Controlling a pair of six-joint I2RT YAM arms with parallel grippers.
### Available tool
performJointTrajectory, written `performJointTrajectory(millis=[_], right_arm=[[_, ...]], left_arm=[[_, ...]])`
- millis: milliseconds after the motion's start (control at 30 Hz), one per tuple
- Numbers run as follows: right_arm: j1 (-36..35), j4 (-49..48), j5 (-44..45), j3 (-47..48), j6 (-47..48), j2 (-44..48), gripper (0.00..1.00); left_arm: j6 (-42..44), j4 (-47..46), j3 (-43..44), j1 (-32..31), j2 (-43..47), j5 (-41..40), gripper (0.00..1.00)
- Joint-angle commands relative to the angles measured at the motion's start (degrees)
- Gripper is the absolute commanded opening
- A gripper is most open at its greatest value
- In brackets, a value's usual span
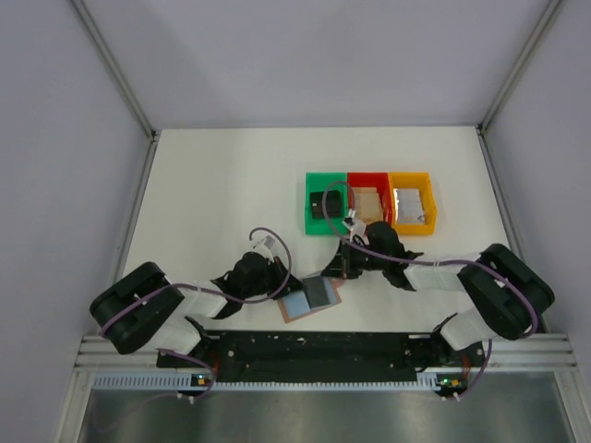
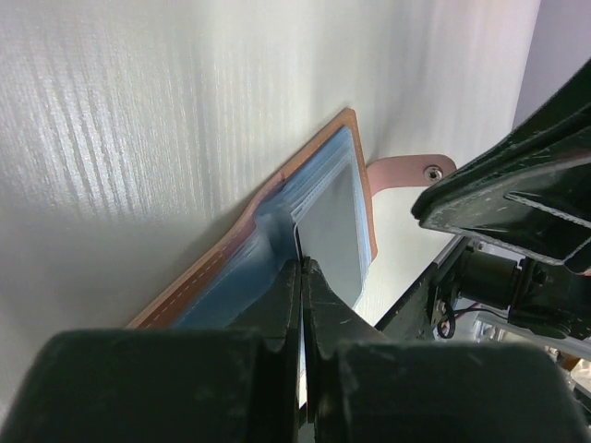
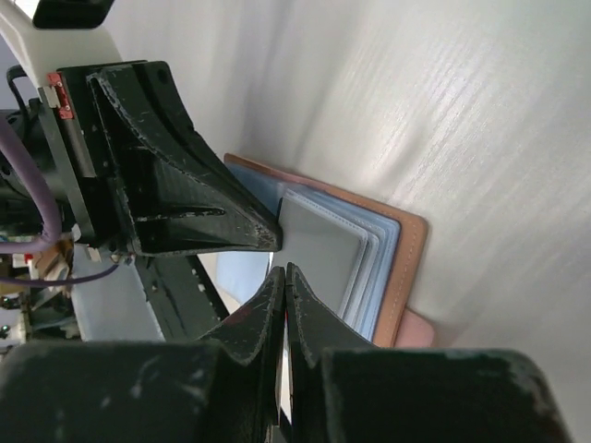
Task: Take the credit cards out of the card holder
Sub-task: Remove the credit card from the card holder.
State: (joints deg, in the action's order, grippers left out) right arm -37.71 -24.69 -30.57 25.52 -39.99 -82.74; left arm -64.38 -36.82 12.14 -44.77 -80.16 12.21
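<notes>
Contact is close on both sides: the card holder (image 1: 312,300) lies open on the worktop (image 1: 212,203), blue-grey inner face up, just in front of the arm bases and between the two arms. The left end effector (image 1: 284,288) reaches over its back edge to the middle and the right end effector (image 1: 340,273) is at its back edge near the right corner.

In the left wrist view, the left end effector (image 2: 302,272) has its fingers pressed together, their tips on the edge of a grey leaf (image 2: 332,231) inside the reddish-brown leather rim. The brown tab (image 2: 406,171) juts out beyond, under the other arm.

In the right wrist view, the right end effector (image 3: 284,275) is likewise pressed together, with its tips at the near edge of the stacked grey leaves. Whether either pair nips a thin layer cannot be told, nor which of those leaves are sleeves and which the credit cards.

Green, red and yellow bins (image 1: 369,198) stand in a row farther back, well apart from the card holder.
</notes>
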Motion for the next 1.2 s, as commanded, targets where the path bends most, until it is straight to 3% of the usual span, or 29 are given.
performJointTrajectory(millis=[0,133,333,600,733,1000,1167], right_arm=[[-0.7,-8.1,-4.1,0.3,-3.2,-5.5,0.01],[-0.6,-7.9,-3.8,0.6,-3.5,-9.4,0.01],[-0.6,4.5,2.7,2.8,0.1,-9.3,0.01],[-0.6,6.4,3.8,3.3,0.6,-9.3,0.01],[-0.6,6.3,3.7,3.3,0.6,-9.2,0.01],[-0.6,6.2,3.8,3.0,0.5,-8.9,0.01],[-0.6,6.8,4.5,3.0,0.5,-9.1,0.0]], left_arm=[[0.7,-1.2,0.8,0.0,-0.1,0.3,0.01],[0.8,-0.3,1.0,0.1,0.6,0.0,0.01],[0.9,1.3,1.0,0.1,1.5,-0.4,0.03],[-1.5,0.3,-0.1,0.1,2.8,0.7,0.2],[-2.6,-0.4,-0.4,0.0,2.4,1.6,0.23],[-5.2,-5.5,-1.2,-0.6,-1.7,3.5,0.21],[-5.8,-6.6,-2.1,-0.5,-1.1,3.4,0.06]])
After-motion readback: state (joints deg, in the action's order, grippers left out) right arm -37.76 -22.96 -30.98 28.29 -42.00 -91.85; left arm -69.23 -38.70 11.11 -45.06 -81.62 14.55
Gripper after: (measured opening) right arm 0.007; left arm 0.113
